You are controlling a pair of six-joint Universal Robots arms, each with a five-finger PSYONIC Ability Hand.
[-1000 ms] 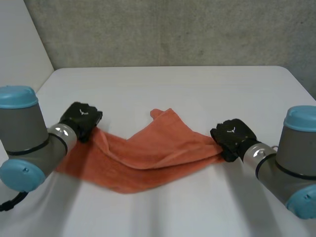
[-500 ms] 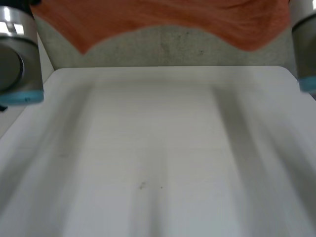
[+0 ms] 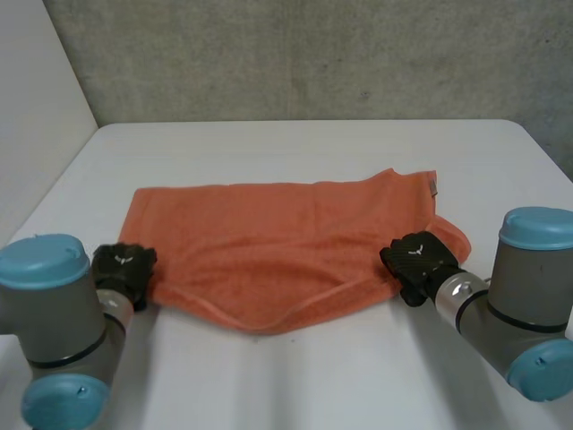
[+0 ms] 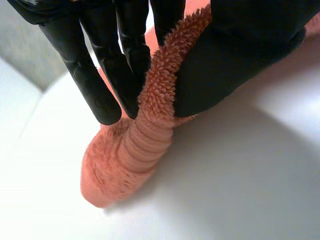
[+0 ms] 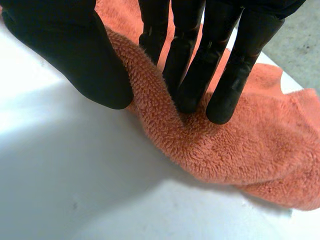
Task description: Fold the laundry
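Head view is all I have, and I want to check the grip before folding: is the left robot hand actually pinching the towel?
Observer: Yes. In its wrist view the left robot hand pinches a bunched towel edge between thumb and fingers.
Operator: And the right one?
Observer: The right robot hand has a towel ridge squeezed between thumb and straight fingers.
Operator: Is the pinched part lifted?
Observer: On the right, its fingers press the towel down on the table; on the left, the bunch below the fingers seems to rest on the table.
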